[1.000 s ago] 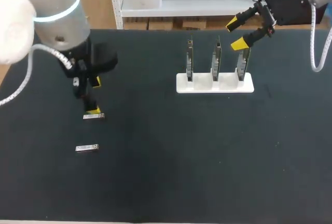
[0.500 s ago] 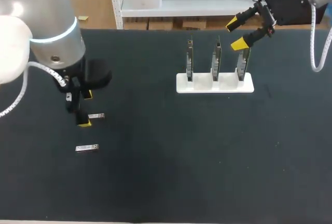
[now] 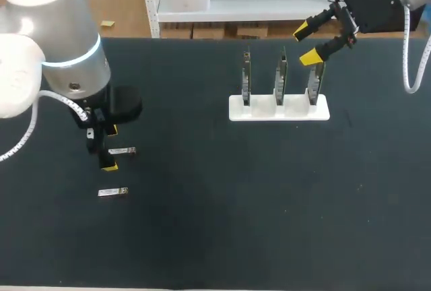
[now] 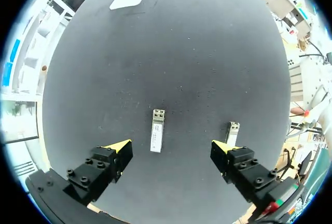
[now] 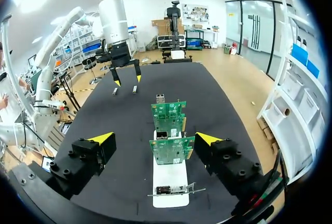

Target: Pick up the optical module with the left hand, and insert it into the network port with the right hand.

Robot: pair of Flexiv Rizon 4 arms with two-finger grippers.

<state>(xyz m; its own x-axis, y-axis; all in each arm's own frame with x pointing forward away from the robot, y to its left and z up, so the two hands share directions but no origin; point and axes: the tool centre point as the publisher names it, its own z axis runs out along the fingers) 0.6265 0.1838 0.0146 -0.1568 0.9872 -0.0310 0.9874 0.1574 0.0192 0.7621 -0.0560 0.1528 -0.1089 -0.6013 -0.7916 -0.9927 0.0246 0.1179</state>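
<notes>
The right gripper (image 5: 154, 139) stands wide open above the black table (image 5: 98, 115), its yellow-tipped fingers on either side of a white stand (image 5: 169, 182). The stand holds three green circuit boards (image 5: 171, 150) upright, one behind another; the middle board sits between the jaws, apart from both, with a silver network port (image 5: 162, 134) just behind its upper edge. Far ahead of the jaws, the left arm (image 5: 114, 19) hangs the left gripper (image 5: 128, 81), fingers spread, over two small optical modules (image 5: 114, 93) lying side by side on the table.

The left arm (image 3: 67, 69) partly hides its pincer (image 3: 111, 148) in the head view.
</notes>
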